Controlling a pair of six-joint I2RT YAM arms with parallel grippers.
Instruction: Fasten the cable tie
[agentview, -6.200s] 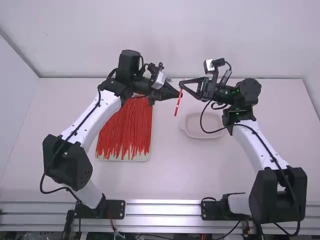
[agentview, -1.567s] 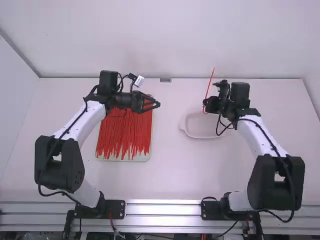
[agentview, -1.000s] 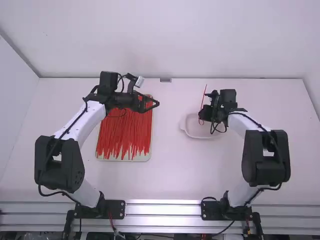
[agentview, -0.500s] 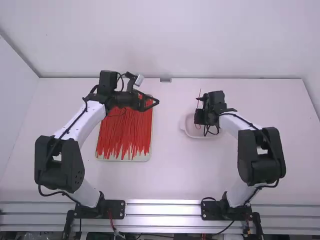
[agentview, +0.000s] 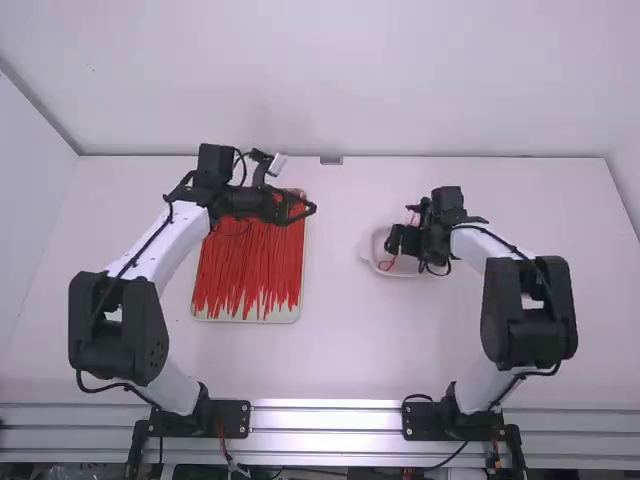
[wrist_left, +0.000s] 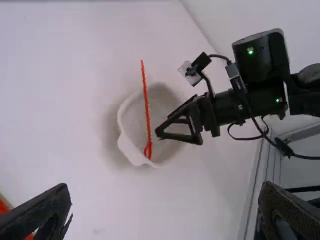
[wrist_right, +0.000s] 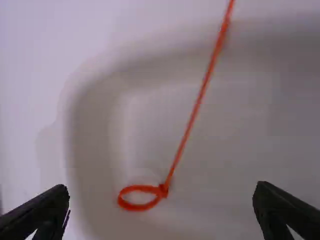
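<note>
Cable tie loose in dish, right fingers apart close beside it, left fingers apart

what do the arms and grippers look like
Left arm and right arm: white links, black joints. The right gripper is black with open-framed triangular fingers, thin black cables, a small wrist camera and green lights behind it. The left gripper matches.

**Red on White, Black at the Grippers**

A red cable tie is seen inside the plain white bowl. Left of the bowl, spare ties of the same red are spread over a cream board. The table is finished in unpatterned white, the left gripper and right gripper in black.
</note>
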